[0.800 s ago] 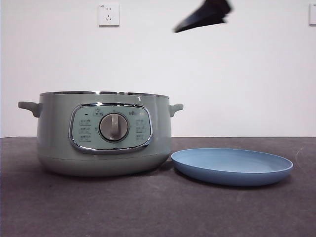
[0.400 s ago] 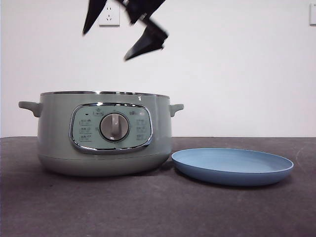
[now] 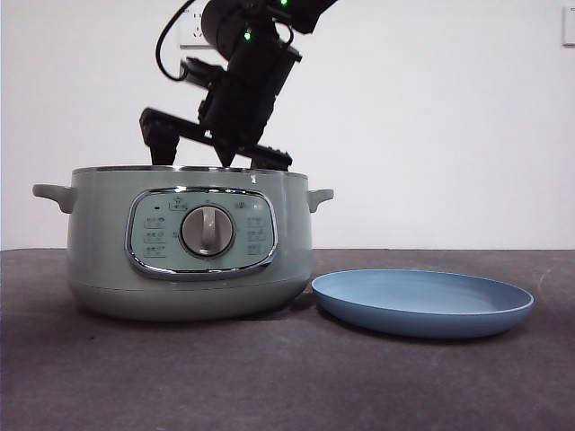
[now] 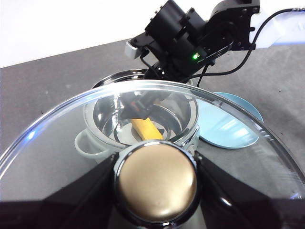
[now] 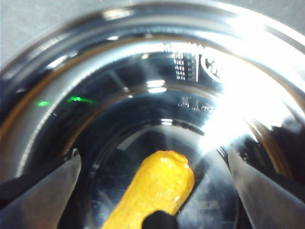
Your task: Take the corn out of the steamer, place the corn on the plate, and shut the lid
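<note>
Dark grey tabletop (image 3: 287, 377) before a white wall carries the steamer (image 3: 108, 242), uncovered, with the plate (image 3: 422, 305) just beside it. Reaching down into the pot's mouth, the right gripper (image 5: 152, 191) has its jaws spread wide on either side of the corn (image 5: 157, 188), which lies on the shiny pot floor, not gripped. Off to one side and above the table, the left gripper (image 4: 155, 179) holds the lid (image 4: 228, 129) up, its jaws clamped on the knob (image 4: 156, 182).

The front view is bright and sharp, with soft shadows under the steamer (image 3: 189, 242). Strong white glare fills its shiny bowl in the right wrist view (blurry up close), and the lid (image 4: 228, 124) shows reflections.
</note>
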